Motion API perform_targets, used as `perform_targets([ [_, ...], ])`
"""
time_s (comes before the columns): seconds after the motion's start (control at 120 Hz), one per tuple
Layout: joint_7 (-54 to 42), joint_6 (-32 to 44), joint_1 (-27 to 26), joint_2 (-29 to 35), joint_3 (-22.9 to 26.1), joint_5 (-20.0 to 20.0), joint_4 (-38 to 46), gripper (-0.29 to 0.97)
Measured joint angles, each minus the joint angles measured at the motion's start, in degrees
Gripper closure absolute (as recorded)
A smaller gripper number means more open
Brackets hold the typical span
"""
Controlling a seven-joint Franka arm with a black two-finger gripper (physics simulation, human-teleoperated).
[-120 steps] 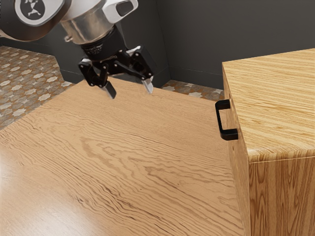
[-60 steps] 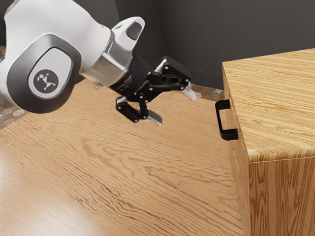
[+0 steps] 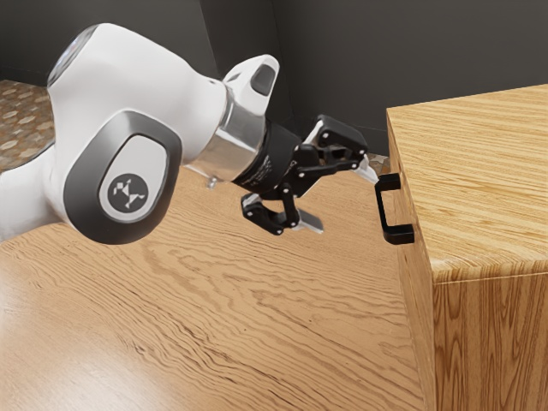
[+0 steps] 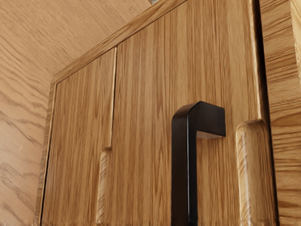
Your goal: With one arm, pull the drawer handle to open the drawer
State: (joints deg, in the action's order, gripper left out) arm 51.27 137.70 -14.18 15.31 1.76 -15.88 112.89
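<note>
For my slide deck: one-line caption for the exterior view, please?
Open gripper poised close to the black handle on the wooden cabinet, handle not yet grasped.

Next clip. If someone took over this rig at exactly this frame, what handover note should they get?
Hand: the black two-finger hand is open and holds nothing. It is tilted toward the cabinet.
Things: the black bar-shaped drawer handle sits on the front of the light oak cabinet, just to the exterior view's right of the hand. The wrist view faces the handle up close.
Done: the hand is near the handle. The wooden drawer front looks flush, so nothing is opened.
Left: bring the fingers around the handle, close, then pull toward the exterior view's left.
</note>
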Motion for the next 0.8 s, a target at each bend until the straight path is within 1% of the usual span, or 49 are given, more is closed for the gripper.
perform_targets([
  [0.35,2.3,2.5,-0.3,-0.1,0.0,0.0,2.2,0.0],
  [0.558,3.2,3.1,-0.7,-2.0,0.0,0.1,2.3,0.0],
  [0.8,3.9,3.5,-0.7,-2.5,-0.1,0.0,3.2,0.0],
])
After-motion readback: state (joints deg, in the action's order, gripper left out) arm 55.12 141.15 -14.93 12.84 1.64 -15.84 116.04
